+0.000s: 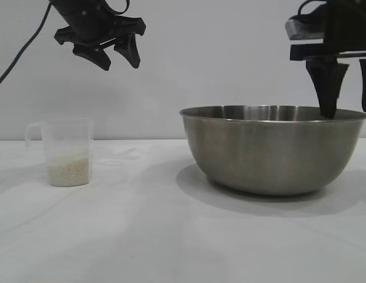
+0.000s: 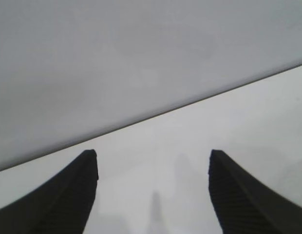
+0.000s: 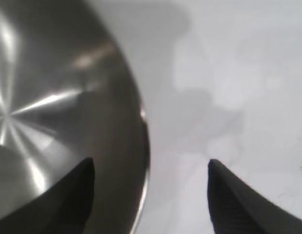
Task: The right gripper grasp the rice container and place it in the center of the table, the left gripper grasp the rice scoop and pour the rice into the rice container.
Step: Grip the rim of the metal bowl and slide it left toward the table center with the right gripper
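Note:
The rice container (image 1: 271,150), a large steel bowl, sits on the white table (image 1: 141,236) at the right. My right gripper (image 1: 347,112) is open and straddles the bowl's right rim, one finger inside the bowl and one outside. The right wrist view shows the rim (image 3: 143,146) between the two fingers, apart from both. The rice scoop (image 1: 66,152), a clear plastic cup with rice (image 1: 68,168) in its bottom, stands at the left. My left gripper (image 1: 117,60) is open and empty, high above the table to the right of the scoop. Its wrist view shows only bare table (image 2: 190,146) and wall.
A plain grey wall (image 1: 201,53) stands behind the table. A black cable (image 1: 20,53) hangs at the upper left. White table surface lies between the scoop and the bowl.

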